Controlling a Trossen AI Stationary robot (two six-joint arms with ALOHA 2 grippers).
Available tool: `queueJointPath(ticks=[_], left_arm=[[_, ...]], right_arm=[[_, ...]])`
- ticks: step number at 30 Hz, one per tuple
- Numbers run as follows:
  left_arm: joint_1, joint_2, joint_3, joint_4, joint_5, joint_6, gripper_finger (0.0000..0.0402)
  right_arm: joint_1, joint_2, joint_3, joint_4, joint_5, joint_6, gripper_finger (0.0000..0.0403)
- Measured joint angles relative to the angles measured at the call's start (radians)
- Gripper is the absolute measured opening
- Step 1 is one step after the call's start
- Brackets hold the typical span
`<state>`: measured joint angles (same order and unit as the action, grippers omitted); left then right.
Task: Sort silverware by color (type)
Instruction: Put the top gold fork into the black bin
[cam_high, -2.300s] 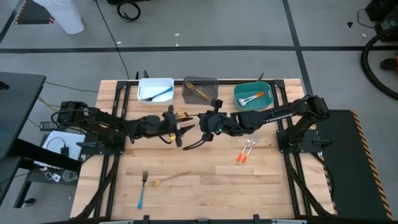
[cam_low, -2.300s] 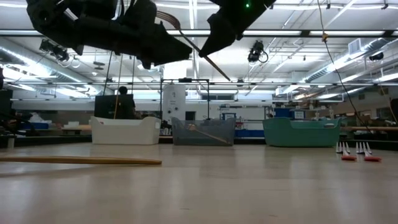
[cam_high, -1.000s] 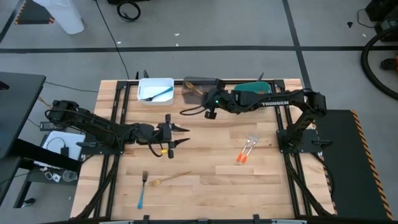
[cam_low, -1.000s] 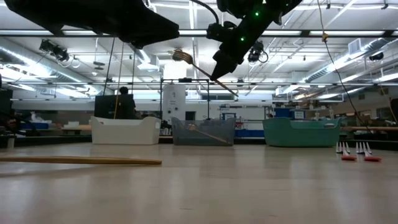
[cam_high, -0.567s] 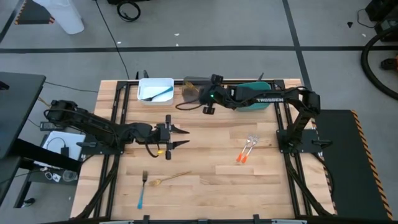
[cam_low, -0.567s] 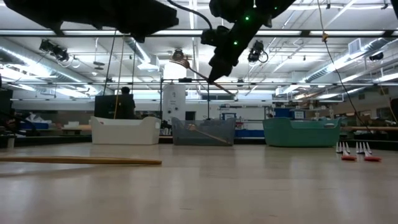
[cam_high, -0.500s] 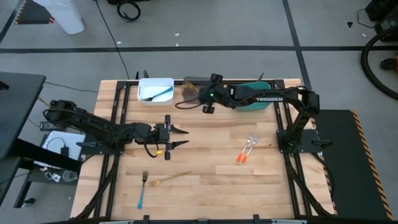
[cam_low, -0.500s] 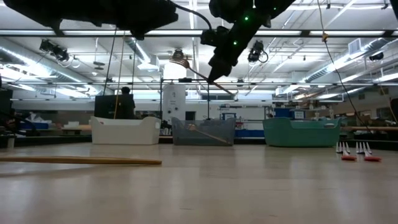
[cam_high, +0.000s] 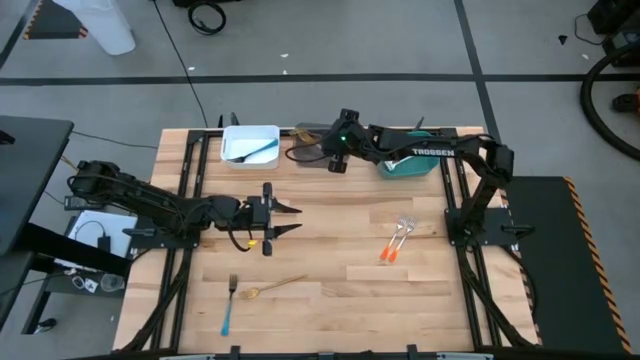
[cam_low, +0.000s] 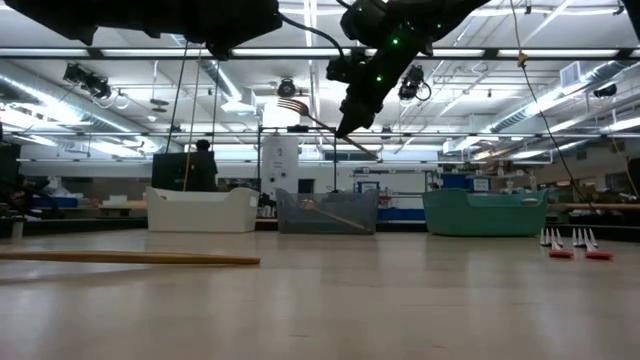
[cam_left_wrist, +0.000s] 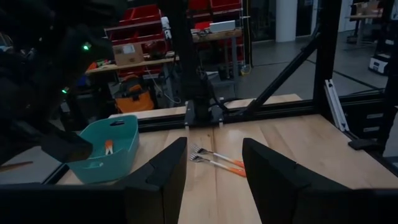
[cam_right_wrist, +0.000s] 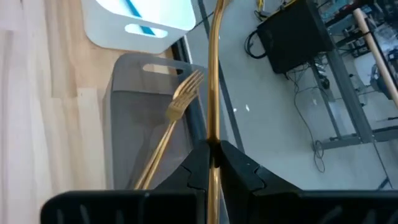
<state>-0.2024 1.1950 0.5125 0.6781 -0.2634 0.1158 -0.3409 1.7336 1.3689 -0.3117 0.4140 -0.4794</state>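
Forks: two orange-handled forks (cam_high: 397, 239), together.

Gold fork (cam_right_wrist: 212, 74); grey bin (cam_right_wrist: 134, 124); white bin (cam_high: 248, 143); teal bin (cam_left_wrist: 102, 149); seemingly orange-handled forks (cam_high: 394, 240).

Wooden table (cam_high: 330, 300): three bins (cam_high: 250, 144), loose forks (cam_high: 399, 239).

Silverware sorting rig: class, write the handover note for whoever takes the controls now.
Right gripper: shut on a thin all-gold utensil, above the grey bin.
Left gripper: open, empty, mid-table.
Done: gold fork in grey bin, blue-handled piece in white bin, orange-handled piece in teal bin.
Left: drop the held utensil; two orange-handled forks, a blue-handled fork and a gold fork lie on the wooden table.
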Motion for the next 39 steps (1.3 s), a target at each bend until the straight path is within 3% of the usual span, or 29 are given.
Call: queueJointPath(ticks=[15, 27, 33, 39], left_arm=[[-0.003, 0.000, 0.000, 0.003, 0.000, -0.006, 0.0164], [-0.004, 0.000, 0.000, -0.023, -0.005, -0.003, 0.0164], [-0.005, -0.030, 0.000, -0.118, -0.114, 0.027, 0.0164], [0.014, -0.100, 0.003, -0.248, -0.138, -0.026, 0.0164]], right_arm=[[-0.110, 0.145, 0.054, 0.108, -0.186, 0.068, 0.0032], [-0.180, 0.261, 0.123, -0.004, -0.279, 0.152, 0.0032], [-0.183, 0.266, 0.129, -0.060, -0.285, 0.240, 0.0032], [-0.188, 0.268, 0.129, -0.092, -0.307, 0.314, 0.0032]])
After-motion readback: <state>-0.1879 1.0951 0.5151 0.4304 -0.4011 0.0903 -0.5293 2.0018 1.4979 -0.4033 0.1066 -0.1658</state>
